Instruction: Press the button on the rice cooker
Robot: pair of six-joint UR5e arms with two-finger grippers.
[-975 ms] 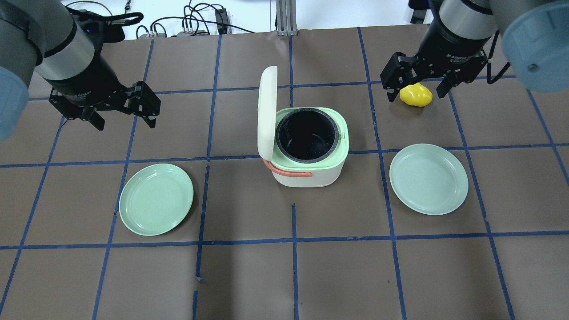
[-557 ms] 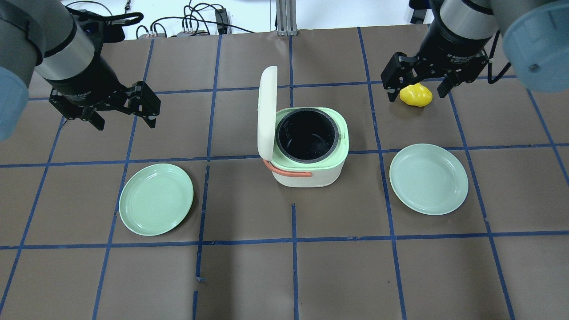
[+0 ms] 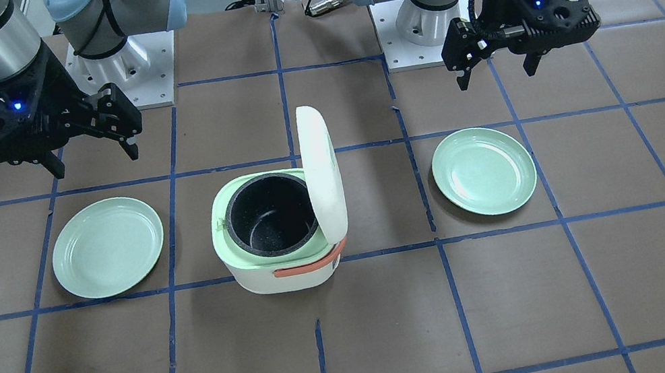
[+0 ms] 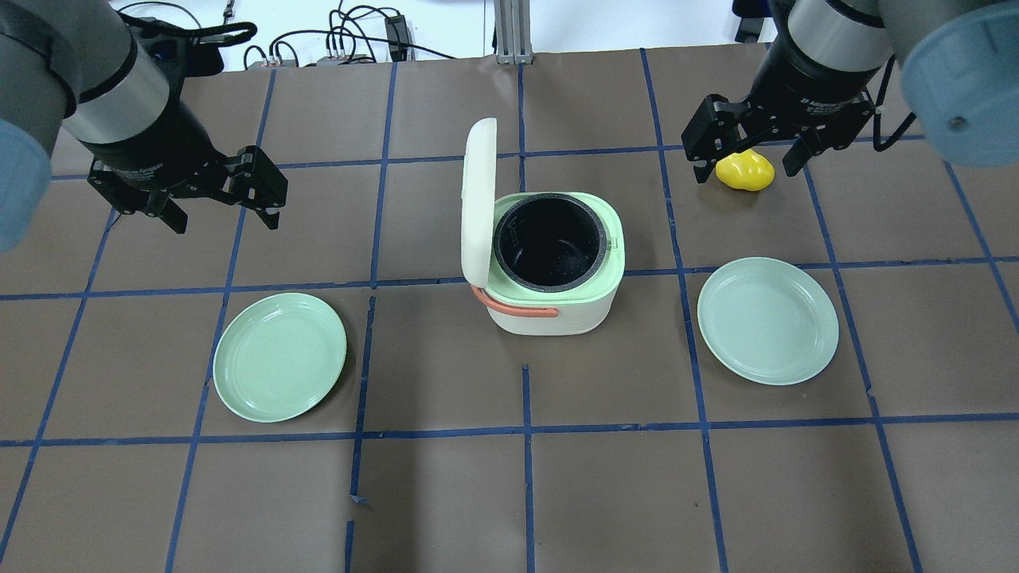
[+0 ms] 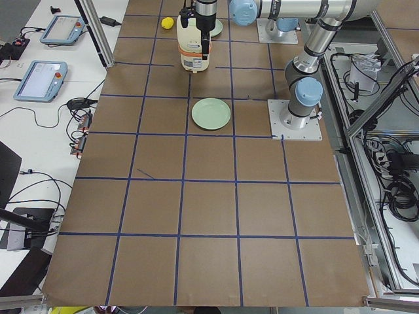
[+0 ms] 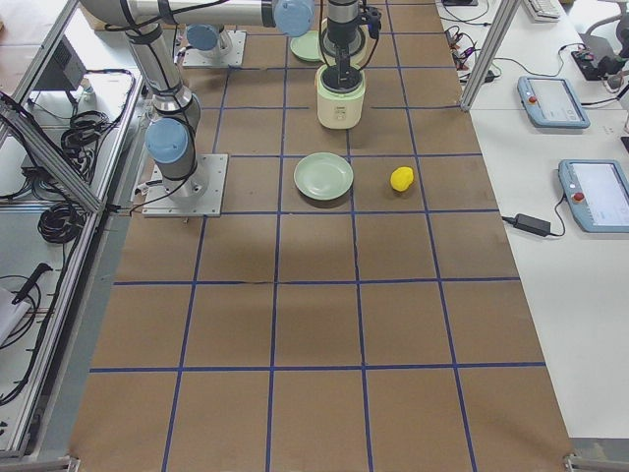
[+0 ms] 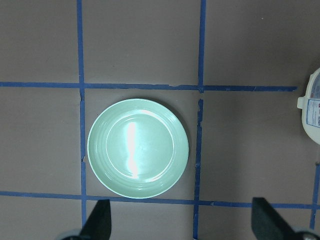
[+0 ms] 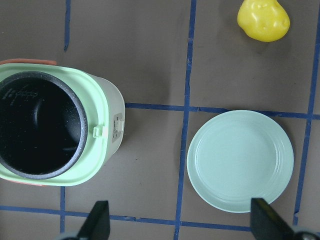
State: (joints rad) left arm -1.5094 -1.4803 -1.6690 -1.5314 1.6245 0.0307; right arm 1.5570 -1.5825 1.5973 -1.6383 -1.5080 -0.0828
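The rice cooker (image 4: pixel 555 306) stands mid-table, white with a green top rim and an orange handle. Its white lid (image 4: pixel 478 199) stands open and upright, and the black pot is empty. It also shows in the front view (image 3: pixel 282 270) and the right wrist view (image 8: pixel 107 135). No button shows clearly in any view. My left gripper (image 4: pixel 223 213) is open and empty, hovering far left of the cooker. My right gripper (image 4: pixel 747 167) is open and empty, hovering to the cooker's far right, with a yellow toy pepper (image 4: pixel 748 177) well ahead of it.
One green plate (image 4: pixel 279 356) lies to the front left of the cooker. A second green plate (image 4: pixel 768 320) lies to its right. The table is brown paper with a blue tape grid. Cables lie beyond the far edge.
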